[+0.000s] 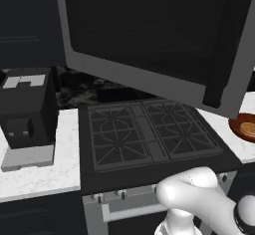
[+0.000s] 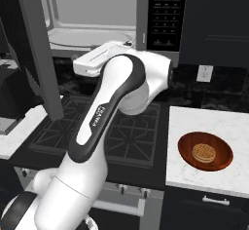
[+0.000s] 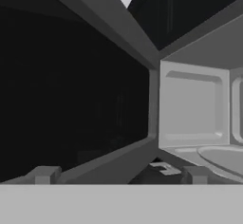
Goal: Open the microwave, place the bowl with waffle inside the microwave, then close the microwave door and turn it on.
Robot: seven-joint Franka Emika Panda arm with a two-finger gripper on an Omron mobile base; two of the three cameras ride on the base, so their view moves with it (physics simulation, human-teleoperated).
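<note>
A: Where is the microwave door [image 1: 149, 35] seen, and why is it held that way?

B: It is swung wide open, spanning the top of the left base view, with its black bar handle [image 1: 226, 45] at the upper right. In the right base view its grey frame runs down the left side. It is judged to be left open so that the cavity can be reached.

A: And the microwave [image 2: 97, 14] itself?

B: At the upper left of the right base view the light grey interior and round turntable [image 2: 90, 36] are exposed, with the black button panel [image 2: 166, 14] just to their right.

A: How is the gripper [image 3: 118, 174] set?

B: Its fingertips [image 3: 43, 174] are seen spread wide at the bottom of the hand view, with nothing between them. It is pointed at the hinge corner, between door and cavity, so the opening step is judged done.

A: Where is the bowl with waffle [image 2: 205, 151] kept?

B: On the white counter [image 2: 219, 122] at the lower right of the right base view, well apart from the gripper, beside the stove [image 1: 149, 134]. It is untouched; fetching it is judged the next step.

A: Anything else?

B: A black coffee machine [image 1: 27, 107] stands at the left of the left base view, out of the way.
</note>
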